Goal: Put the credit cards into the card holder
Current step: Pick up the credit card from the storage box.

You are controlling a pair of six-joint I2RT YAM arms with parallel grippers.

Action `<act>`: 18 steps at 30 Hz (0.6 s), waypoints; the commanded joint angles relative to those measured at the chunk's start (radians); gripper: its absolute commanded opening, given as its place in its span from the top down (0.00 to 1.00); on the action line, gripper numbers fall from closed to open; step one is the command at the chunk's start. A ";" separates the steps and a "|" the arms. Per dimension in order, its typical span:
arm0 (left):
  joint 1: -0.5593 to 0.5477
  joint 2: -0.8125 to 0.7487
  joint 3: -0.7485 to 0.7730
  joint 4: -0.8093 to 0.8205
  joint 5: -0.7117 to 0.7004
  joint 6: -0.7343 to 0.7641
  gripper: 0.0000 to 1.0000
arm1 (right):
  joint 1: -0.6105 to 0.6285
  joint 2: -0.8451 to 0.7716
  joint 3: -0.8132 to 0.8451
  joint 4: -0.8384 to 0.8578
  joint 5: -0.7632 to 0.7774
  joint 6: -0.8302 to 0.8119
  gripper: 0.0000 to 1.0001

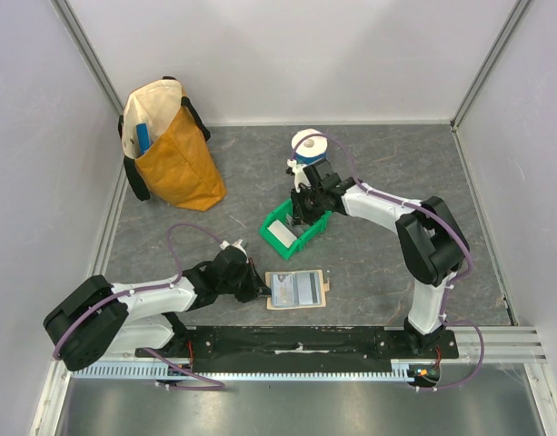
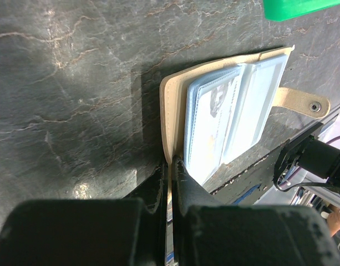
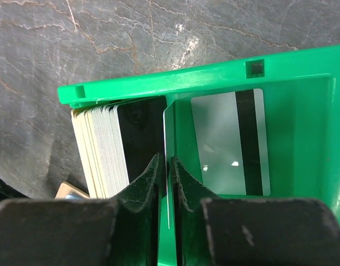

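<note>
The job looked to be at an early stage. Nearly all the credit cards (image 3: 103, 149) stood on edge as a thick stack at the left end of the green bin (image 3: 175, 83), with a dark card (image 3: 139, 136) at its front. One card with a magnetic stripe (image 3: 231, 144) lay flat on the bin's floor. The right gripper (image 3: 168, 160) was down in the bin, its fingers drawn narrow onto a thin white card (image 3: 166, 133) standing on edge just beside the stack, so a pick seemed under way. The card holder (image 2: 172, 94) lay open on the table (image 1: 396, 163) near the bin but not touching it, its closing tab (image 2: 303, 102) spread out. A printed card seemed to sit in one clear pocket (image 2: 214, 122); how many pockets were filled could not be told. The left gripper (image 2: 171, 166) pinched the holder's tan cover edge, fingers nearly together, apparently pinning it open.
</note>
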 commanded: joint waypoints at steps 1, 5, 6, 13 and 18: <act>0.005 0.019 0.014 -0.017 -0.009 0.022 0.98 | 0.018 0.014 0.002 -0.026 0.049 -0.039 0.81; 0.003 0.018 0.014 -0.017 -0.010 0.023 0.98 | 0.029 0.020 0.007 -0.034 0.083 -0.041 0.82; 0.003 0.016 0.014 -0.017 -0.009 0.022 0.98 | 0.029 0.019 0.010 -0.035 0.086 -0.043 0.83; 0.003 0.002 0.012 -0.020 -0.014 0.022 0.98 | 0.029 -0.047 0.044 -0.034 0.126 -0.049 1.00; 0.003 -0.018 0.009 -0.034 -0.018 0.022 0.98 | 0.029 -0.136 0.067 -0.051 0.184 -0.056 1.00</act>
